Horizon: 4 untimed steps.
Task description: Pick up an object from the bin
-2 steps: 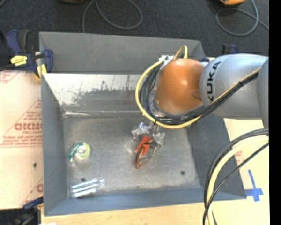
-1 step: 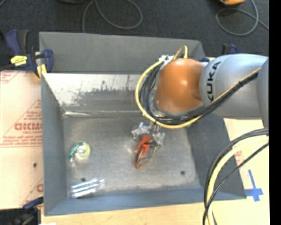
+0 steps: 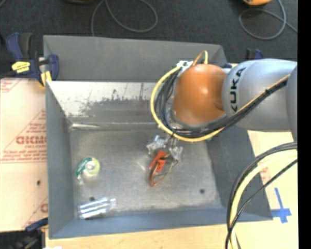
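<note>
Three things (image 3: 88, 168) in grey bin (image 3: 114, 191); jaws at red one (image 3: 158, 168) mid-floor, perhaps around it, gap indiscernible.

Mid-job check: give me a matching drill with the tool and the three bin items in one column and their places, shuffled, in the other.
1. tool
2. red-orange item
3. green-and-white round item
4. clear plastic piece

A. lower-left corner of the bin floor in view
B. left side of the floor
C. mid-floor, directly under the tool
D. over mid-floor, reaching in from the right

Pairs: 1-D, 2-C, 3-B, 4-A
</note>
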Each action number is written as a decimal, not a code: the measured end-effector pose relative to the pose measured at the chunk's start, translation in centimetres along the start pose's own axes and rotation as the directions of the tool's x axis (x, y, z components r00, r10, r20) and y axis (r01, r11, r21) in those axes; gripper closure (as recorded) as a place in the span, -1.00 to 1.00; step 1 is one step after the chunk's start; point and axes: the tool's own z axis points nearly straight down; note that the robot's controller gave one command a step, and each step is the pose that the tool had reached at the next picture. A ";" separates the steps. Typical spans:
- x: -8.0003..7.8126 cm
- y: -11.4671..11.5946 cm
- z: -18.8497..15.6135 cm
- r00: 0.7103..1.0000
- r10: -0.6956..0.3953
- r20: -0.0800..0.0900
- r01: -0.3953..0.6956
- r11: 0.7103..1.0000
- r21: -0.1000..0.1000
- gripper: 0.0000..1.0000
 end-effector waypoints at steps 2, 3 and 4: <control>-0.1 -0.1 -3.4 1.000 0.001 0.000 -0.001 1.000 0.002 1.00; -0.1 0.0 -4.5 1.000 0.002 -0.001 -0.002 1.000 -0.002 1.00; 0.0 0.0 -6.3 1.000 0.002 -0.003 -0.002 1.000 -0.004 1.00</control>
